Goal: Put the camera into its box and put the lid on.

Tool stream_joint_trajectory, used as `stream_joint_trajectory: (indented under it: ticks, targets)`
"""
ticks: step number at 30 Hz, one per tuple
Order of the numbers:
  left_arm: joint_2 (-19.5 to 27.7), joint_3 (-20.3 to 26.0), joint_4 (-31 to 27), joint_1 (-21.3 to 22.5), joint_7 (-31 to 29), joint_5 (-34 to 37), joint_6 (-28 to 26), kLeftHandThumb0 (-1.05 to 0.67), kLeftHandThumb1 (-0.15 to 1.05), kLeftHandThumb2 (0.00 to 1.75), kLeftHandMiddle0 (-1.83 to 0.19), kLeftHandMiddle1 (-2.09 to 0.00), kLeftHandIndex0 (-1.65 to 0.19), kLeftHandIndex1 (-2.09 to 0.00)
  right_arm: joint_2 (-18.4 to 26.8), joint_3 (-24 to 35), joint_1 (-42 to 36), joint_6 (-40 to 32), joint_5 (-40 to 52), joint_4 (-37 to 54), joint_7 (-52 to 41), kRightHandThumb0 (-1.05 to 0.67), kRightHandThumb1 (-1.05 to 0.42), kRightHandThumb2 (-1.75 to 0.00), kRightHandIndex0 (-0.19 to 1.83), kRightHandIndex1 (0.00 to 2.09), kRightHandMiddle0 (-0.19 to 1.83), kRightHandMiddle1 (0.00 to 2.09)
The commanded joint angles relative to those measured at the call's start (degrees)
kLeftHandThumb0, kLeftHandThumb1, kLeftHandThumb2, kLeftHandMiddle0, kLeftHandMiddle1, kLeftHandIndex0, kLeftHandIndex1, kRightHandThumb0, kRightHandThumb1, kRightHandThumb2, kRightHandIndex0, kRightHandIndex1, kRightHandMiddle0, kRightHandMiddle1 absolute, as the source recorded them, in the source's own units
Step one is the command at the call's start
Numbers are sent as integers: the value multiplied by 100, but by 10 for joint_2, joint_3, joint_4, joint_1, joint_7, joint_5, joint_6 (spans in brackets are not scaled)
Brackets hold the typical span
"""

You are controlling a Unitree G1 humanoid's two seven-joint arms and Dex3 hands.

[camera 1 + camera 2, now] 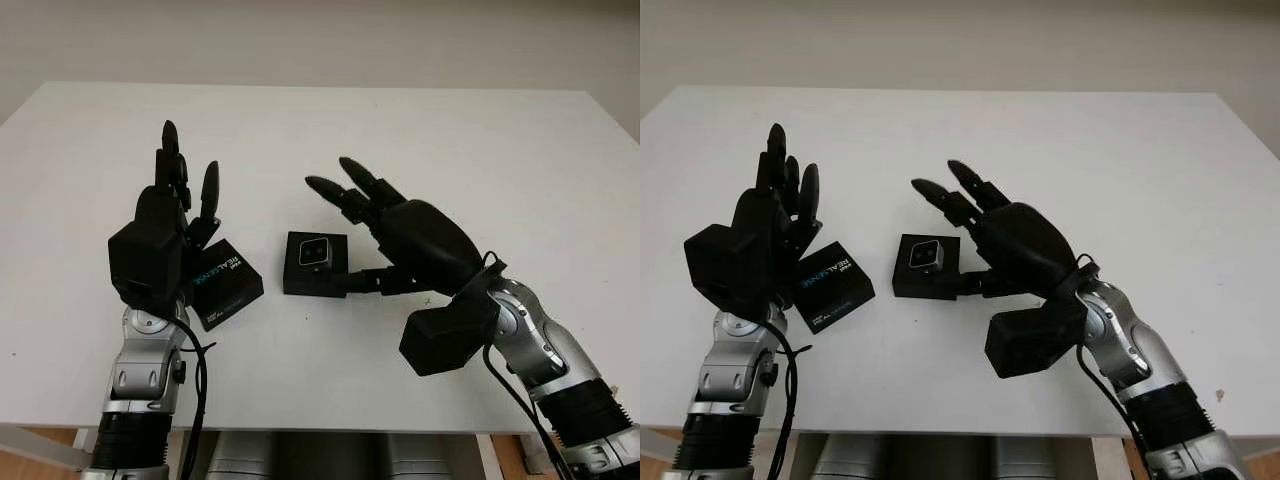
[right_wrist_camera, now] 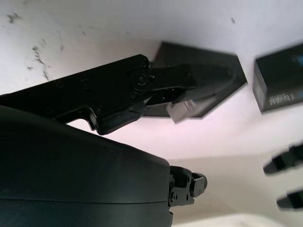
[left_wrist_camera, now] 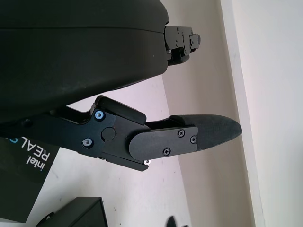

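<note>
Sitting mid-table (image 1: 420, 130), open black box (image 1: 314, 264) with the silver camera (image 1: 313, 252) inside. Left of box, printed lid (image 1: 226, 283) lying flat, below the open left hand (image 1: 165, 235). Right of box, right hand (image 1: 400, 235) open, holding nothing, thumb above the box's near edge, 2 fingers extended beyond it.

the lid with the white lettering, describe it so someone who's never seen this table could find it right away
On the white table, look to the left hand, which hovers open with its fingers pointing away from the robot. The lid lies flat just beside and partly under that hand. Unlike the open box near the right hand, which shows a silver camera inside, its black top carries white and blue lettering.
</note>
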State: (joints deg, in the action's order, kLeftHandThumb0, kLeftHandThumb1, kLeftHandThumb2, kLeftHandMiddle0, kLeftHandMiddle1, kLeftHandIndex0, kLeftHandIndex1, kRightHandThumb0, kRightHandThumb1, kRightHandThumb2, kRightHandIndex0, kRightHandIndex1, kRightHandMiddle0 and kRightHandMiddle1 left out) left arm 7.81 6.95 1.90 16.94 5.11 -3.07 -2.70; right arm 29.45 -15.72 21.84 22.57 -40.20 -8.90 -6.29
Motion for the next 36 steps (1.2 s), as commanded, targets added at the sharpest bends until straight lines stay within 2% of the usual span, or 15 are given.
stream_joint_trajectory:
  ticks: [1,12,22,36]
  targets:
    - [2,1,-13,-2,-2,0,0,-75,105,53,8,-5,9,-5,9,-8,3,-1,-9,-7,-3,-88,-105,-45,-13,3,-7,11]
    - [2,0,-19,-7,-3,-3,1,-75,105,53,9,-5,10,-5,18,-22,4,16,-6,-32,-18,-87,-105,-47,-10,6,0,10]
    - [1,0,-31,-18,-3,-3,-5,-75,105,54,9,-5,10,-5,34,-38,4,-4,-22,-16,-76,-86,-105,-43,-5,7,8,10]
    - [-2,-2,-30,-18,0,-9,-4,-74,105,54,8,-5,10,-5,46,-42,-2,-12,-29,-7,-98,-86,-105,-42,-2,6,9,7]
